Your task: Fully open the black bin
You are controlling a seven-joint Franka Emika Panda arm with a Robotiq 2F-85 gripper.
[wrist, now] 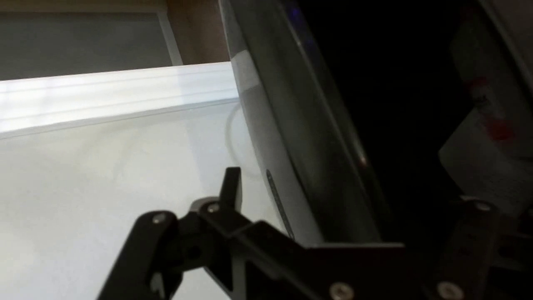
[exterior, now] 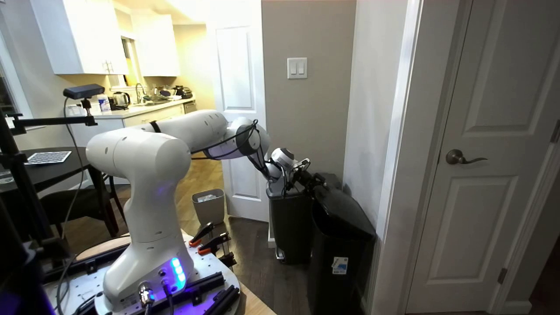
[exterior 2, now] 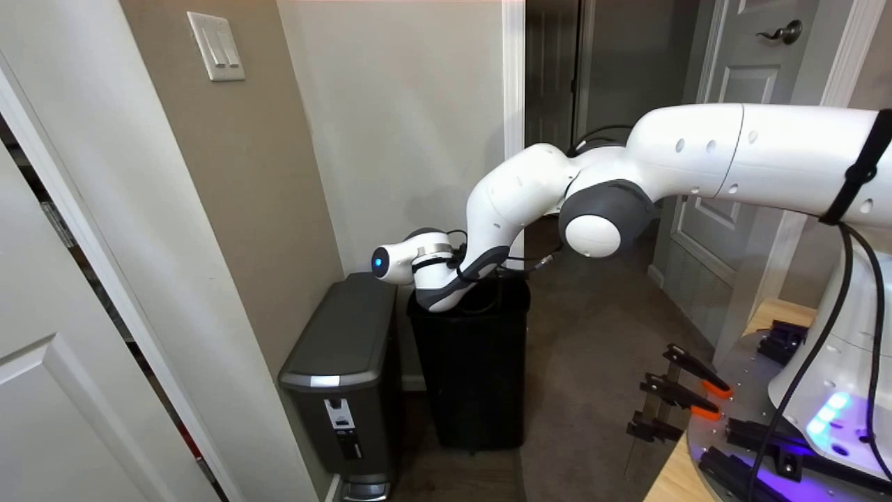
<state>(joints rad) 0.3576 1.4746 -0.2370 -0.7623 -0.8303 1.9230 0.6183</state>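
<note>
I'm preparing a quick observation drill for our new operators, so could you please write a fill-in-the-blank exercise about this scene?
Of the black trash bin and the grey pedal bin, only the ___ one has its lid tilted up.
The black trash bin's sticker is white and ___.
The clamps have ___ tips.
The wall switch plate holds ___ rockers.

Missing words: black; blue; orange; two.

In an exterior view, the lower edge crops the black bin (exterior: 333, 247), its label (exterior: 340, 265) illegible.
</note>
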